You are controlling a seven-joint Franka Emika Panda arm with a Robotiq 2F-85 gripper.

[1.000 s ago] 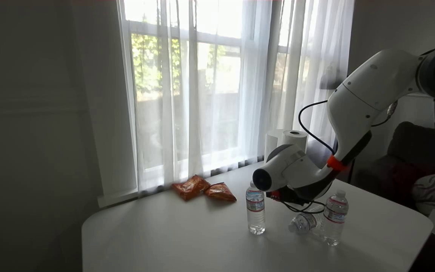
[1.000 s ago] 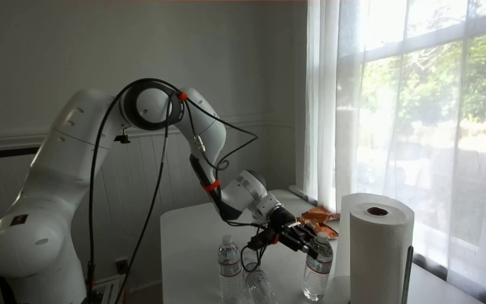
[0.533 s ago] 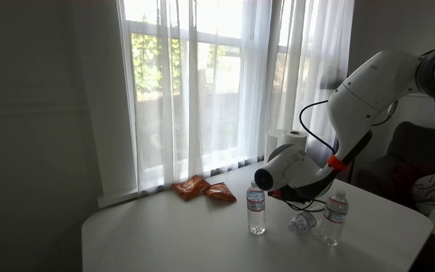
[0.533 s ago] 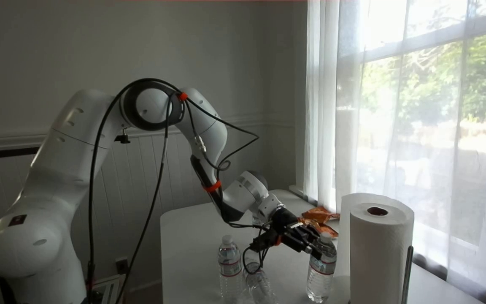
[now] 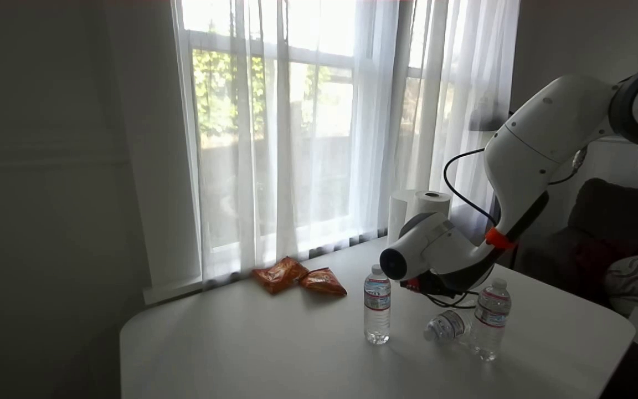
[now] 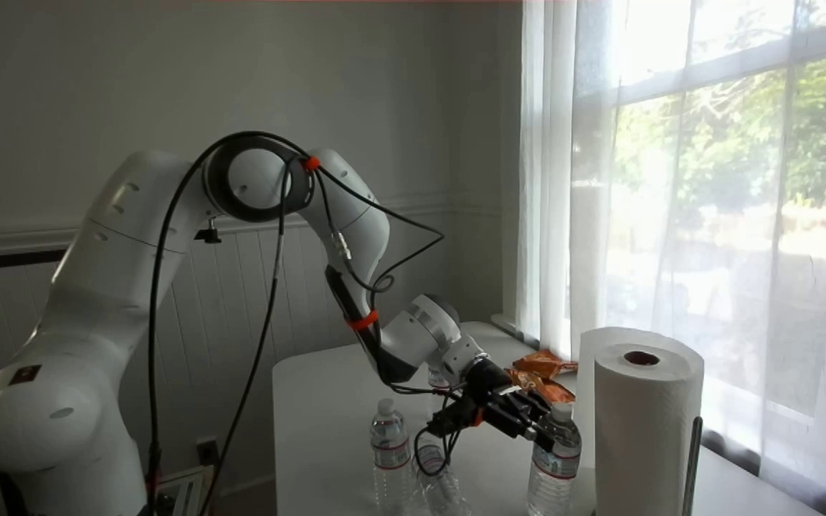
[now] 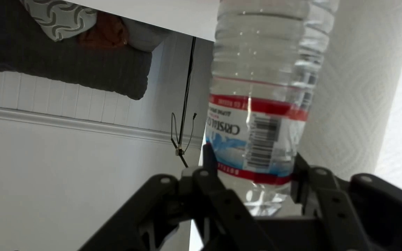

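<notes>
Gripper (image 7: pixel 254 164) and water bottle (image 7: pixel 262 62) have scooted a bit closer to the paper towel roll (image 6: pixel 646 437) over the last second. It's closed down to bottle width, with its fingers (image 7: pixel 209 158) pressed on either side of the label (image 7: pixel 263 143), so it's got hold of that thing. Bottle's roughly upright just beside the roll; base is cut off, so can't tell if it touches the table (image 5: pixel 252 349). Also on there: two standing bottles (image 5: pixel 377 313) (image 5: pixel 492 318), a toppled bottle (image 5: pixel 445 326) and orange packets (image 5: pixel 283 274).
</notes>
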